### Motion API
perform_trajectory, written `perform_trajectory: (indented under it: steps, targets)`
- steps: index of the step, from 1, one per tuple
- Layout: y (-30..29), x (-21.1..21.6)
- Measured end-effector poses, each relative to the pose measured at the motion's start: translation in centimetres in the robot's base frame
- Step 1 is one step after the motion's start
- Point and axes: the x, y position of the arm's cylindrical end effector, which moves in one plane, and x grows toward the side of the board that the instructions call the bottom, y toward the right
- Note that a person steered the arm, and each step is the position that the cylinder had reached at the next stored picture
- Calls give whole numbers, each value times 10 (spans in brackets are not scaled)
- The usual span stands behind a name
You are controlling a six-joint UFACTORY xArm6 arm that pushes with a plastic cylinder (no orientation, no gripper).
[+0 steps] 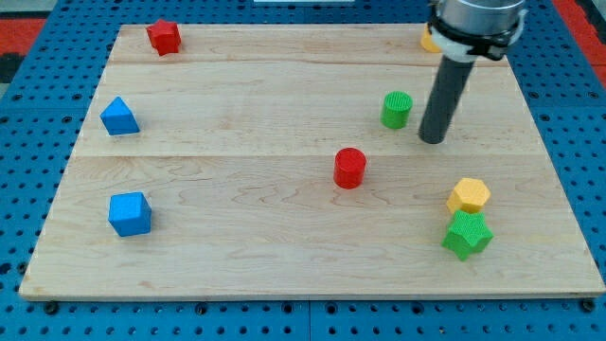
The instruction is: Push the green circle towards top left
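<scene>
Green circle (397, 109) in the board's right half, nearer the top edge than the bottom. Just to its right and a shade lower, my tip (433, 140), near but apart. No jaws on this rig, only a bare rod, so nothing released or clenched. Good line for the push, probably: tip on the bottom-right side, top left corner on the far side, though a slight drop toward the bottom edge may aim it better. Red circle (349, 168) below-left, off the likely path. Red block (164, 37) by the top left corner. No containers anywhere.
</scene>
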Motion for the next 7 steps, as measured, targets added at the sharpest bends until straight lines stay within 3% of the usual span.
perform_trajectory:
  steps: [2,3,4,5,6,7]
  targets:
    - [-41,-106]
    - [-44,-137]
    - [-60,-94]
    - [-102,-154]
    - [-65,-155]
    - [-69,-150]
